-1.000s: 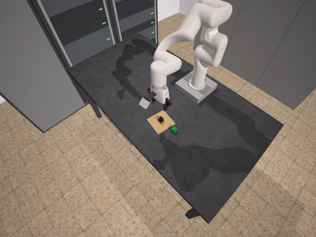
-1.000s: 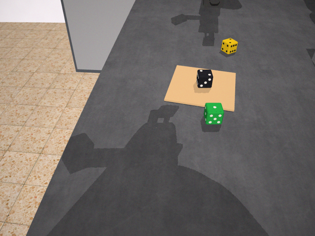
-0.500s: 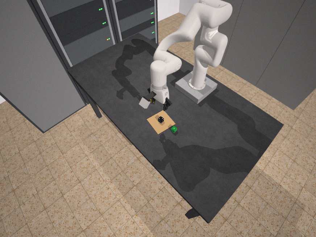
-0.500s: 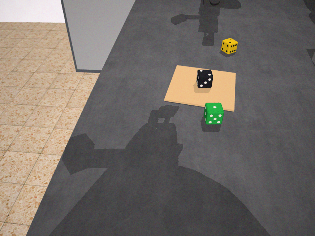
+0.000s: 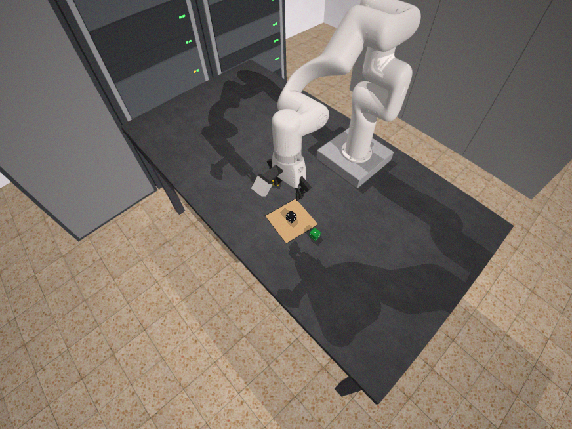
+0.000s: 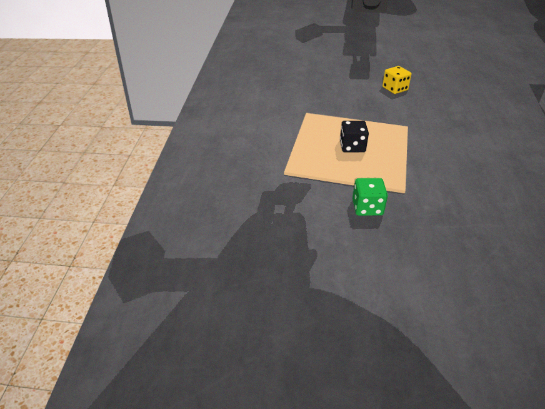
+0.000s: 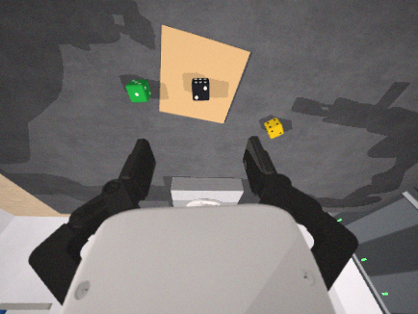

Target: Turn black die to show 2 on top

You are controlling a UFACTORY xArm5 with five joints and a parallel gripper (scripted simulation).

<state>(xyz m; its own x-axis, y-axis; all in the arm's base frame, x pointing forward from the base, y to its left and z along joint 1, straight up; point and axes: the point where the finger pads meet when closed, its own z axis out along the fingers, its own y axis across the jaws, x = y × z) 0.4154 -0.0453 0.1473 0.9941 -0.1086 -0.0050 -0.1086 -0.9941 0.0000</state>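
The black die (image 6: 354, 136) lies flat on the tan mat (image 6: 325, 158), toward its far side, well inside the edges. Its top face shows two white pips. It also shows in the top view (image 5: 291, 216) and the wrist view (image 7: 200, 89). My gripper (image 5: 288, 183) hangs above the table past the mat's far edge, apart from the die. Its fingers are wide open with nothing between them. The gripper is almost wholly outside the exterior view.
A green die (image 6: 369, 196) lies on the table just off the mat's near right edge. A yellow die (image 6: 396, 79) lies on the table beyond the mat's far right corner, close to the gripper. The arm's base (image 5: 354, 159) stands further back.
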